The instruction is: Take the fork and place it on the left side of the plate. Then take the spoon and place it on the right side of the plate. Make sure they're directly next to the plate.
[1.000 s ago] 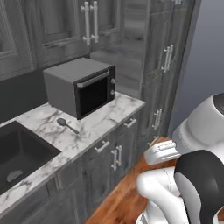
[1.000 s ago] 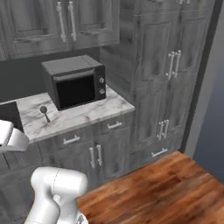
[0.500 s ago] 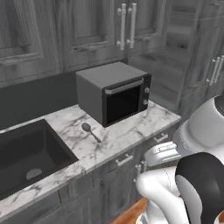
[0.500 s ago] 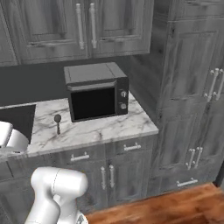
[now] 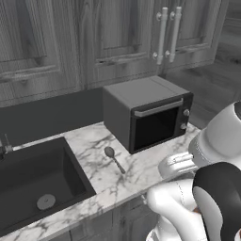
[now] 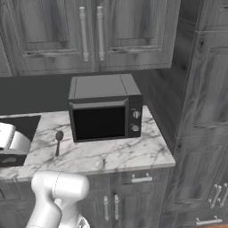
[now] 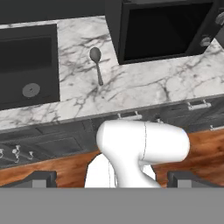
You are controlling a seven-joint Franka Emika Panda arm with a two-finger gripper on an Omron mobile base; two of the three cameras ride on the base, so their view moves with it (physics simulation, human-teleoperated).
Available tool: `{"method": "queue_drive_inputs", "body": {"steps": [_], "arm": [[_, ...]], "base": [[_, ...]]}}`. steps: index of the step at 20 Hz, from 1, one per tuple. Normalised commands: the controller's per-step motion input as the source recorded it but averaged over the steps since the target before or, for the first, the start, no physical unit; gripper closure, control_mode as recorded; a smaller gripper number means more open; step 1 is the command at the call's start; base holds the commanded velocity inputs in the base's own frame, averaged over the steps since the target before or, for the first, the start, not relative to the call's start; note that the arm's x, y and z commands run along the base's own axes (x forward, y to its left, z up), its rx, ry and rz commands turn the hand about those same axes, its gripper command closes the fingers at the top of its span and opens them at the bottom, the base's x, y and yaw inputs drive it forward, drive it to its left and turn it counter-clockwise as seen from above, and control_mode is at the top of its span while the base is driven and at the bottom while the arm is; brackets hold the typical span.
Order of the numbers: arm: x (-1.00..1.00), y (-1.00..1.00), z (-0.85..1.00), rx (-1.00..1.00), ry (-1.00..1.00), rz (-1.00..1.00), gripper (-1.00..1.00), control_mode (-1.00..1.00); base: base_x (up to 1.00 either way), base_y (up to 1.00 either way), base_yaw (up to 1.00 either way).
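While the tool (image 7: pixel 112 177) is hanging released, the spoon (image 5: pixel 114 158) is lying on the worktop (image 5: pixel 141 172) between sink (image 5: pixel 33 181) and microwave (image 5: pixel 147 112).

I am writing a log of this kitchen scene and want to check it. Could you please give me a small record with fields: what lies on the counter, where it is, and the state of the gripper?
spoon: dark grey spoon lies flat on the marble counter, untouched
spoon position: between the sink and the microwave, bowl end toward the wall
microwave: on the counter, door closed
sink: dark basin, round drain visible
gripper: open, holding nothing, fingertips well back from the counter
task progress: spoon not yet picked up
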Motion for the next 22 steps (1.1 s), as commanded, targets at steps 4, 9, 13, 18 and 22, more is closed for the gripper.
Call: {"method": "queue_drive_inputs", "body": {"steps": [4, 9, 13, 18, 22], "arm": [[0.41, 0.00, -0.25, 0.02, 0.00, 0.10, -1.00, -1.00], [0.93, 0.01, -0.46, 0.01, 0.01, 0.21, -1.00, -1.00], [0.74, 0.17, -0.55, 0.00, 0.03, 0.20, -1.00, -1.00], [0.35, 0.49, -0.43, -0.03, 0.00, 0.05, -1.00, -1.00], [0.27, 0.44, -0.23, -0.03, 0.00, -0.05, -1.00, -1.00]], "base": [[0.36, 0.00, 0.09], [0.00, 0.00, 0.00], [0.00, 0.00, 0.00], [0.00, 0.00, 0.00], [0.00, 0.00, 0.00]]}}
